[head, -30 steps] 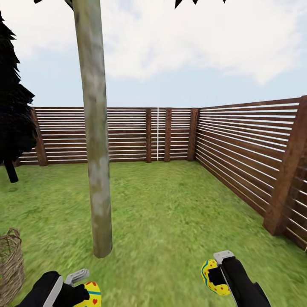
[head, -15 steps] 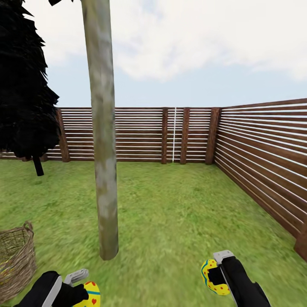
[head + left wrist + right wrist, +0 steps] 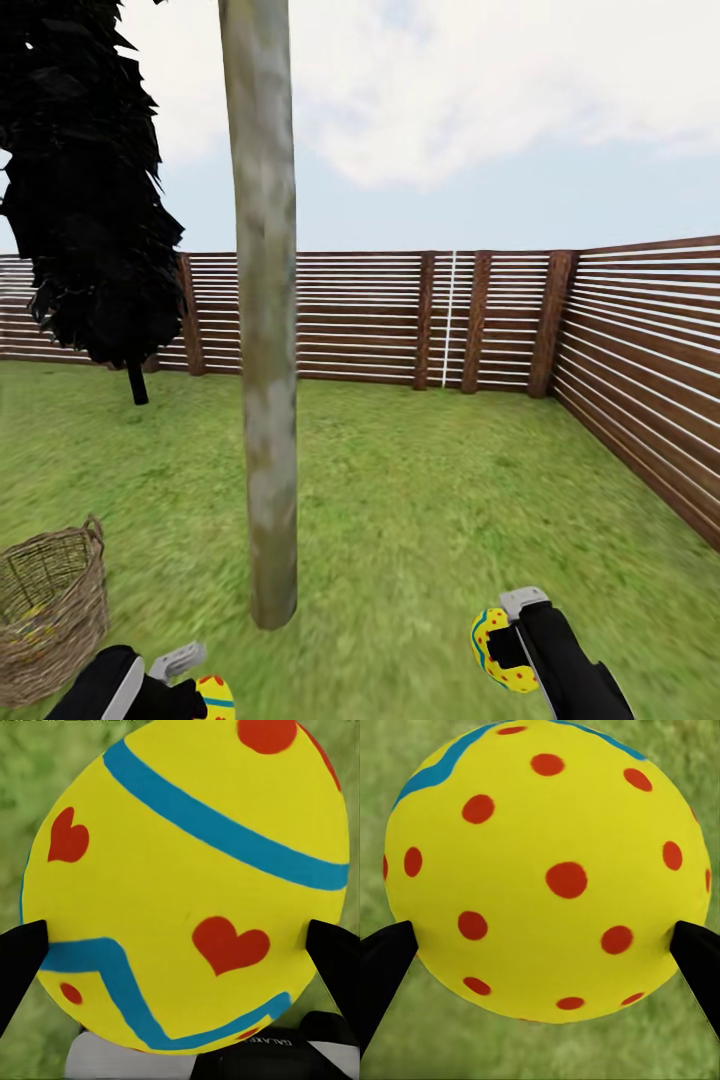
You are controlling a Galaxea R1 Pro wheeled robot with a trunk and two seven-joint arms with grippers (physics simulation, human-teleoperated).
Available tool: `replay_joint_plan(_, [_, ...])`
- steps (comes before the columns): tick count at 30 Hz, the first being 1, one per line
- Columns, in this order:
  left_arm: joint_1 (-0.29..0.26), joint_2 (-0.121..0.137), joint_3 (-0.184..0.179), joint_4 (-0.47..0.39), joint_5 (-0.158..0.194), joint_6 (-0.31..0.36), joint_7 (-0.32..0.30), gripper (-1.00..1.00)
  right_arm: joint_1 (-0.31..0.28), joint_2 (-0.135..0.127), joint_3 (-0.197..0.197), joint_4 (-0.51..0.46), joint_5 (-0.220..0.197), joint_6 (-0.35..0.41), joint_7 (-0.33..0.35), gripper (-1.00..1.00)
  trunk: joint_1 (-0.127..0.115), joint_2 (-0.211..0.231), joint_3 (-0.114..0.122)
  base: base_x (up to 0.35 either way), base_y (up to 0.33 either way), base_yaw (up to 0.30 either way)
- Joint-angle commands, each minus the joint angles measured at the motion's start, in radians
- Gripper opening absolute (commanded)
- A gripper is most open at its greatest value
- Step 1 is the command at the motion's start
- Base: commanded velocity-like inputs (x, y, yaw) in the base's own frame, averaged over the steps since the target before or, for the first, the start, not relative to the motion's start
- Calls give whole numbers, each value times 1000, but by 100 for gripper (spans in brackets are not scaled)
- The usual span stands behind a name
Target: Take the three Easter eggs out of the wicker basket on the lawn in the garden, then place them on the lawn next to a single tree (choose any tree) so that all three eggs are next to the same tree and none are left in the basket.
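Two eggs carried: I had one egg in each gripper, low in front of me, with the tree close ahead.
Head view, tree: the pale trunk (image 3: 270, 420) stood just ahead and a little left, its foot on the lawn (image 3: 430, 500) between my two arms' reach.
Head view, basket: the wicker basket (image 3: 50, 600) sat on the grass to my left, near the trunk; something yellowish showed through its weave, which I judged to be the third egg, though it was too faint to be sure.
Head view, grippers: my left gripper (image 3: 195, 680) held the heart egg (image 3: 216, 697) at the picture's lower edge; my right gripper (image 3: 505, 640) held the dotted egg (image 3: 497, 650).
Left wrist view: both fingers pressed the sides of the heart egg (image 3: 187, 885), grass behind it.
Right wrist view: both fingers clamped the dotted egg (image 3: 547, 870) the same way, over grass.
Doing it well: I judged it best to lower each egg right down to the grass beside the trunk before letting go, since eggs roll.
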State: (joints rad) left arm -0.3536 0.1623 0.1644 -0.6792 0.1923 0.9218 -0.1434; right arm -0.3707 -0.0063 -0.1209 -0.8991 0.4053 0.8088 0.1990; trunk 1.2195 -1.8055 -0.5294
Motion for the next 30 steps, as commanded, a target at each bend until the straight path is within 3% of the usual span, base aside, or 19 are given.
replay_joint_plan(1, [-1,-2,3,1,-2,5,-4,-100,0,0,-2,-1,10,3,10,-100,0,-1,-1,329,-77,30])
replay_joint_plan(16, [-1,2,5,0,-3,4,-4,-100,0,1,3,8,13,1,8,-100,0,-1,-1,176,-17,1])
replay_joint_plan(17, [-1,17,6,0,-3,5,-4,-100,0,2,4,10,13,1,9,-100,0,-1,-1,330,0,0])
replay_joint_plan(18, [-1,51,5,1,0,5,-4,-100,0,2,4,12,13,1,9,-100,0,-1,-1,331,0,0])
replay_joint_plan(20, [-1,75,6,1,0,5,-19,-100,0,2,3,12,13,1,10,-100,0,-1,-1,327,0,0])
replay_joint_plan(25, [-1,81,5,1,-4,5,-40,-100,0,2,4,12,13,1,10,-100,0,-1,-1,77,0,0])
replay_joint_plan(30, [-1,79,6,1,-2,5,-41,-100,0,2,4,12,13,1,10,-100,20,-36,-17,1,0,0])
